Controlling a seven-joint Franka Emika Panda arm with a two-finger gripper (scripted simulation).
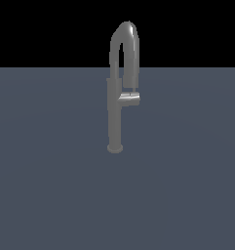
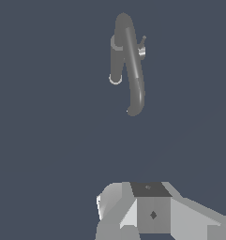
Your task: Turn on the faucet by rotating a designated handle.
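Faucet (image 1: 114, 114): grey brushed metal, slim column, round base, arched gooseneck; stood upright mid-worktop (image 1: 46, 185) (matte slate-blue). Handle (image 1: 129, 99): stubby cylinder projecting from the column toward the exterior view's right, apparently unturned. Gripper (image 2: 133, 213): well apart from the faucet, fingers unseen, state undeterminable. Approach, grasp and rotation all remained.

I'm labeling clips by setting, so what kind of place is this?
Likely a bare simulated test scene, not a real kitchen: a lone grey faucet with its handle stands on a flat slate floor under a black backdrop.
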